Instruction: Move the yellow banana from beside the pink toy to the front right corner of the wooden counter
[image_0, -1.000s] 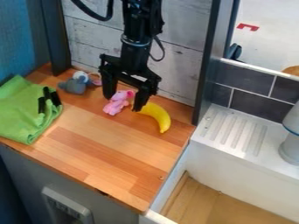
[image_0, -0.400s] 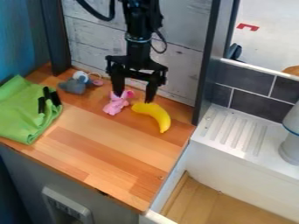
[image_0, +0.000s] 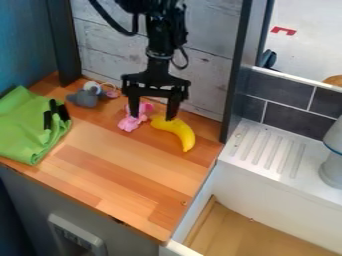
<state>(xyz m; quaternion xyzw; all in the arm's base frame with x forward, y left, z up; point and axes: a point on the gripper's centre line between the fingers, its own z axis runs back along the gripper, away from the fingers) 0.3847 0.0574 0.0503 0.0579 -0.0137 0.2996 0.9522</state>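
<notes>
Over the tabletop (image_0: 113, 162), my fingers (image_0: 173, 106) are hanging apart, one by the pink toy (image_0: 129, 123), one by the banana (image_0: 182, 131); both are lying side by side; a grey toy (image_0: 83, 99) is sitting near the green cloth (image_0: 27, 135)

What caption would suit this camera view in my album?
Black gripper, fingers apart, over a pink toy and yellow banana, with a green cloth lying across the wooden counter.

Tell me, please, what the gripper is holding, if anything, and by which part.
Nothing is held; the gripper hangs open, its fingers near the pink toy and the banana.
</notes>
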